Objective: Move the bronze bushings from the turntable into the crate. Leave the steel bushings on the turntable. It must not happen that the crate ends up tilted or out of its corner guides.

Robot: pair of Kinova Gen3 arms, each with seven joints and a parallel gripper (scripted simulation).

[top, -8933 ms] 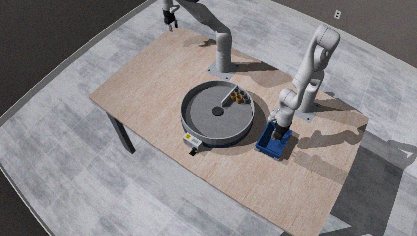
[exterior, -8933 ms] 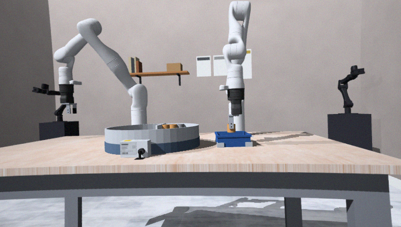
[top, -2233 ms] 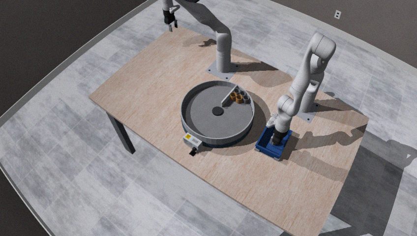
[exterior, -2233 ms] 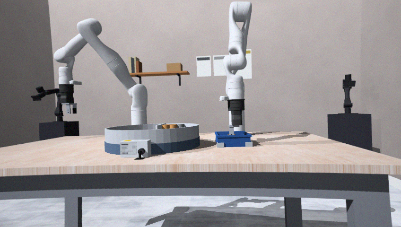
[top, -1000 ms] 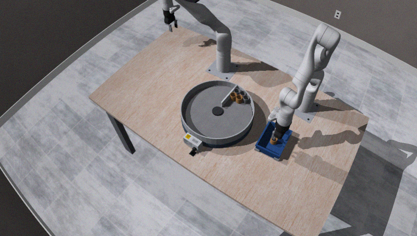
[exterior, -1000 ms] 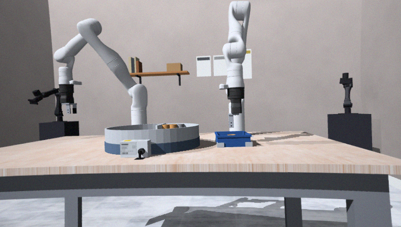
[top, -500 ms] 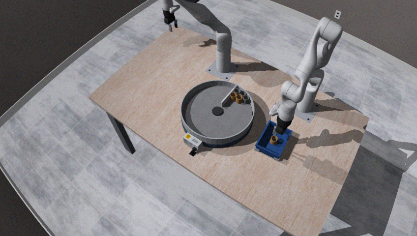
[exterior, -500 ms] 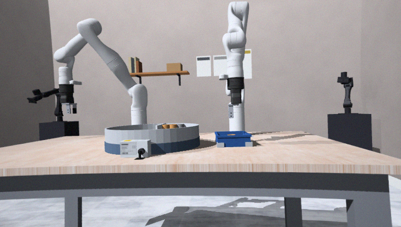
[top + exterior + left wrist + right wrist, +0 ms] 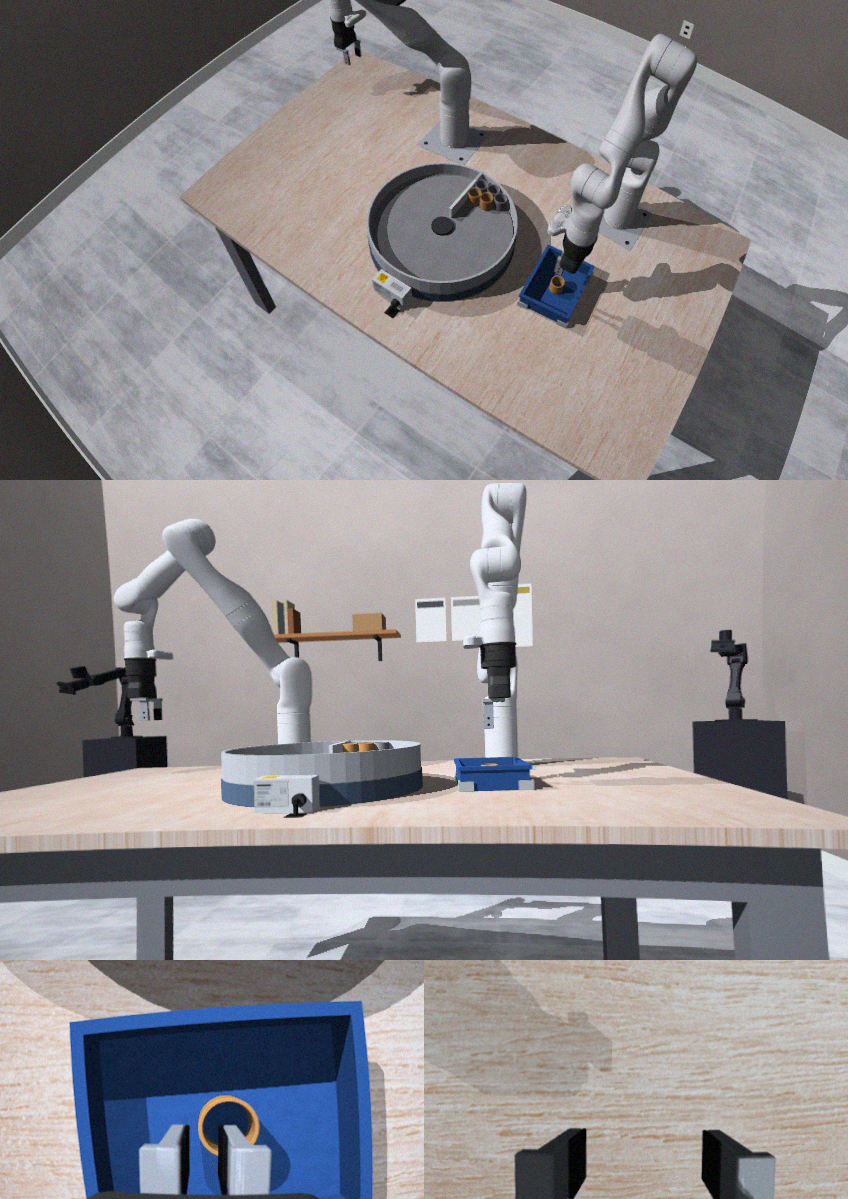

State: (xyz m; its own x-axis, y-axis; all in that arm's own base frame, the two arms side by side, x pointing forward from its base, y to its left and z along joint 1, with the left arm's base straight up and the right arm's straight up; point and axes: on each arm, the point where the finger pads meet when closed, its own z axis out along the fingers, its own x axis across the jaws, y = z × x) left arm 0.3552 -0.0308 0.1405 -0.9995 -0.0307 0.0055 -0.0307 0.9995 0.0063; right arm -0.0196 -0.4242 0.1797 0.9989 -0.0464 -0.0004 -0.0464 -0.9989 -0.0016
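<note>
A bronze bushing (image 9: 557,290) (image 9: 489,764) (image 9: 255,1126) stands upright inside the blue crate (image 9: 538,309) (image 9: 493,781) (image 9: 219,1013). The crate sits level in its corner guides, where visible. My left gripper (image 9: 562,272) (image 9: 489,723) (image 9: 203,1149) is above the crate, partly open and empty, with one finger overlapping the bushing in the wrist view. Two bronze bushings, one (image 9: 474,197) left of the other (image 9: 486,202), stand on the turntable (image 9: 416,252) (image 9: 321,771) beside several steel bushings (image 9: 501,200). My right gripper (image 9: 352,57) (image 9: 151,717) (image 9: 644,1154) is open and empty, high over the table's far end.
A pale divider (image 9: 466,195) stands on the turntable against the bushing cluster, and a black hub (image 9: 442,226) is at its centre. The turntable's raised rim surrounds them. A white box (image 9: 391,288) (image 9: 279,794) with a black knob stands at the turntable's front edge.
</note>
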